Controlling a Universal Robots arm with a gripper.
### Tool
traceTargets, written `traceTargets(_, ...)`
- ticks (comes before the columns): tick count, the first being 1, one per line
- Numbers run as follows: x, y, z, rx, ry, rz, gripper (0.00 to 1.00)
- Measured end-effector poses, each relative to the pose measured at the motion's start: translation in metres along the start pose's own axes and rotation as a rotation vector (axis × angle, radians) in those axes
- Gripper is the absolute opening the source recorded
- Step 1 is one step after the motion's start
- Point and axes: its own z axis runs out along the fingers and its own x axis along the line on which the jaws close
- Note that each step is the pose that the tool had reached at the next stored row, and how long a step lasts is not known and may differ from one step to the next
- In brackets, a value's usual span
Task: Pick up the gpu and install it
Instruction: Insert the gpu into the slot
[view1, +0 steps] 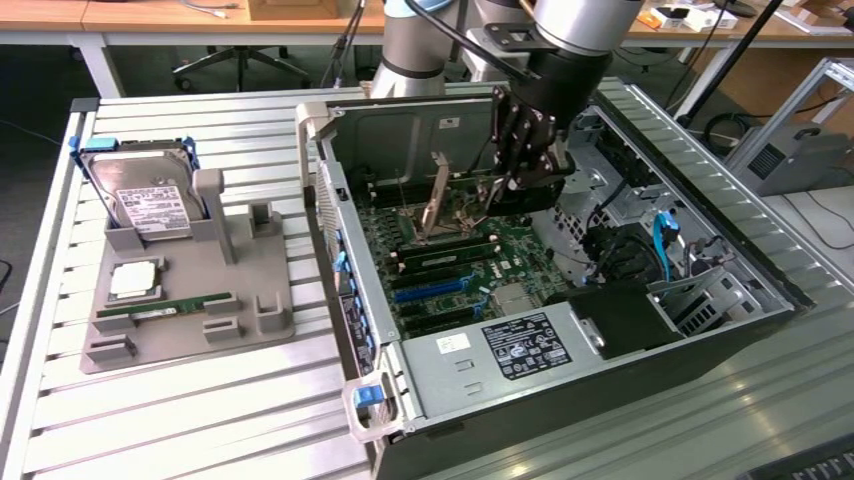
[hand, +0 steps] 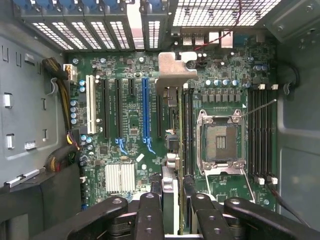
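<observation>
1. The gripper hangs inside the open case, above the motherboard.
2. Its fingers are clamped on the gpu, which shows edge-on in the wrist view. The card runs away from the fingers, and its silvery bracket is at the far end, near the rear vents.
3. In the exterior view the card hangs just below the gripper, upright, over the middle of the board.
4. Step in hand, as I judge it: the pickup is done and the card is being carried to its slot. It is not yet seated; the card appears clear of the board.
5. The blue slot lies just beside the card, to one side of the gripper's line. The cpu socket lies on the other side.
6. Seating likely calls for lining the card's edge over a slot with the bracket against the rear openings, then a straight push down. A tilt could jam the connector.
7. Outside the case, a tray holds a hard drive and a memory stick.
</observation>
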Motion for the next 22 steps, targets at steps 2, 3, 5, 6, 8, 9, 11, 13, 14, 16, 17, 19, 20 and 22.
traceTargets(2,0.0009,0.0,0.0005,0.0,0.0,0.0,0.27)
traceTargets(3,0.0013,0.0,0.0008,0.0,-0.0001,0.0,0.27)
traceTargets(5,0.002,0.0,0.0012,0.0,-0.0001,0.0,0.27)
traceTargets(6,0.0024,0.0,0.0013,0.0,-0.0001,0.0,0.27)
traceTargets(8,0.0034,0.0,0.0019,0.0,0.0,0.0,0.27)
traceTargets(9,0.0038,0.0,0.0021,0.0,0.0,0.0,0.27)
traceTargets(11,0.0045,0.0,0.0025,0.0,0.0,0.0,0.27)
traceTargets(13,0.005,0.0001,0.0028,0.0,0.0,0.0,0.27)
traceTargets(14,0.0054,0.0003,0.003,0.0,0.0,0.0,0.27)
traceTargets(16,0.0065,0.0011,0.0035,-0.0001,0.0001,0.0,0.27)
traceTargets(17,0.0068,0.0013,0.0036,0.0,0.0001,0.0,0.27)
traceTargets(19,0.0074,0.0016,0.004,0.0,0.0,0.0,0.27)
traceTargets(20,0.0078,0.0018,0.0041,0.0,0.0,0.0,0.27)
traceTargets(22,0.0084,0.0021,0.0044,0.0,0.0,0.0,0.27)
